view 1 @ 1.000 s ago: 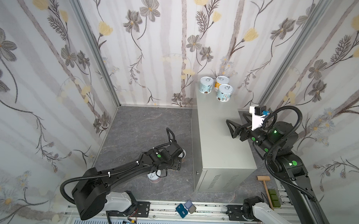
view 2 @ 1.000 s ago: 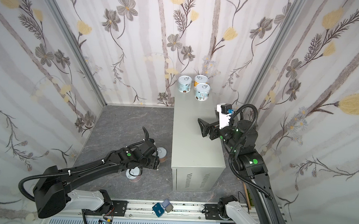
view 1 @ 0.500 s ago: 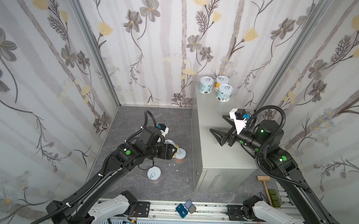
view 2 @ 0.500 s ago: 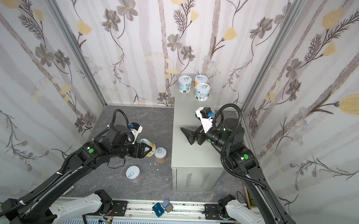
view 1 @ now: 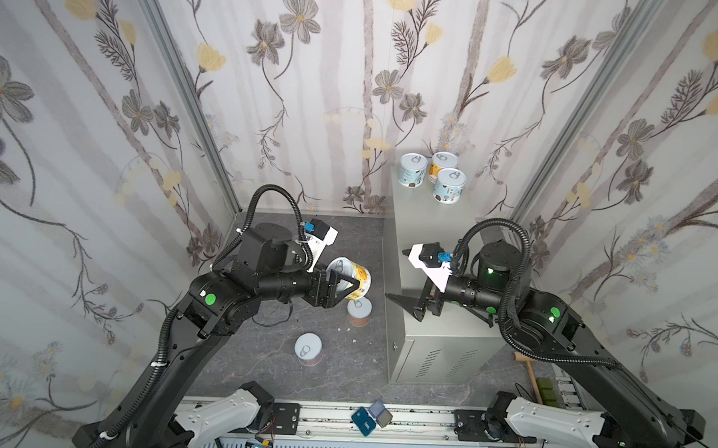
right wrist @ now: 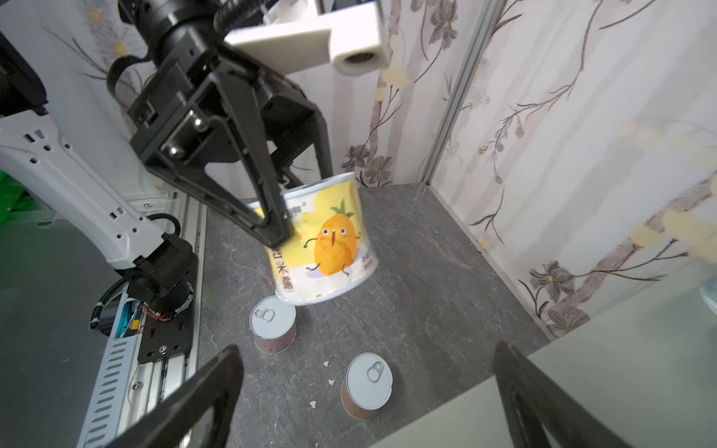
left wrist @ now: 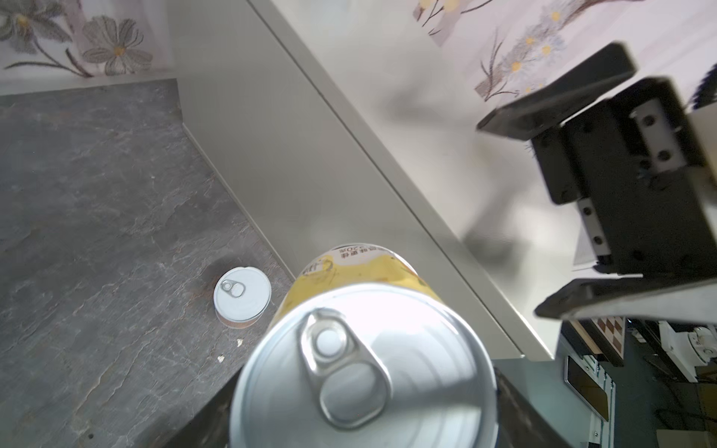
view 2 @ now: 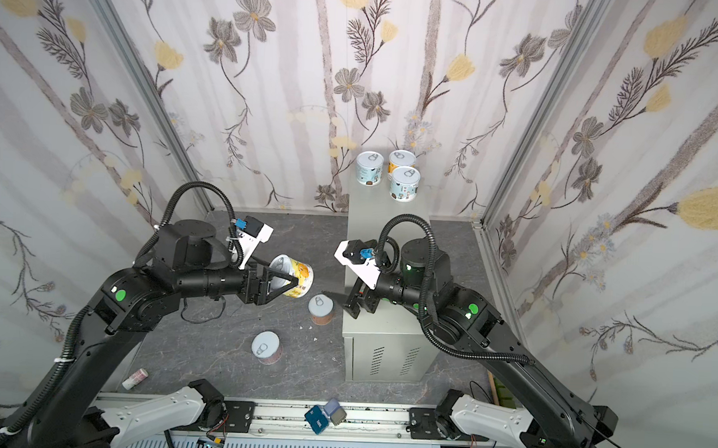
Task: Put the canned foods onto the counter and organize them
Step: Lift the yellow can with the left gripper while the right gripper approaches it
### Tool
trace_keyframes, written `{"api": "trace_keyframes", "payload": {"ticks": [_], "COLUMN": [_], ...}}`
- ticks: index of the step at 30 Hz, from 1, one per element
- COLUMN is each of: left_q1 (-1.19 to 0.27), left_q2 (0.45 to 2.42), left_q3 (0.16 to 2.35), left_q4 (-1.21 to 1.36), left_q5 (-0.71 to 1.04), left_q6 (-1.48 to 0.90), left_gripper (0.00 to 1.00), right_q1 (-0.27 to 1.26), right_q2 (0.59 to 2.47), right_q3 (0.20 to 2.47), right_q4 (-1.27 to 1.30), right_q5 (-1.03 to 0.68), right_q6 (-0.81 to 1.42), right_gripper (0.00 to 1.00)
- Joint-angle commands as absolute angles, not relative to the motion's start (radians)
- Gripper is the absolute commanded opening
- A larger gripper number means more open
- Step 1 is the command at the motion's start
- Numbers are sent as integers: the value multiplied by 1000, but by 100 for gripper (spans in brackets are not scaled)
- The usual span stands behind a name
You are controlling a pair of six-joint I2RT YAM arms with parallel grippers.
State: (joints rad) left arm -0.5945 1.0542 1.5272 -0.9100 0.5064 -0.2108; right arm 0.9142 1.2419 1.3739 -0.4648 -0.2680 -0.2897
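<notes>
Right wrist: left pincer clamps a paper-labelled yellow can — right pincer wide.

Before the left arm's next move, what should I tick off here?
1. Grip: left gripper shut on yellow can: ok.
2. The yellow can upright: not ok, tilted.
3. Held high enough to clear the counter edge: cannot tell.
4. Handover side: right gripper open, empty: ok.
5. Bare counter top nearer than the three cans: ok.
6. Both floor cans upright, clear of grippers: ok.
</notes>
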Motion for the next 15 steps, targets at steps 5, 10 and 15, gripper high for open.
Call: {"api": "trace_keyframes", "payload": {"ticks": [5,10,15], "left_q1": [-591,-591,-592], "left_q2": [1067,1076,1076], "left_q3": [1581,1603,1606], "left_q4": [-878,-895,-892], "left_q5": [604,600,615], "left_q6": [-186,-167,-167], "left_gripper": [42,42,41], "right_q1": [1020,1096,1137], "right_q2": [1298,1354,1413], "right_q3": [1433,1459,1470], "right_q4": [-479,-444,-376], "right_q5": [-135,-64,40], "right_q6": [-330,-328,-298], "right_gripper": [100,100,100]}}
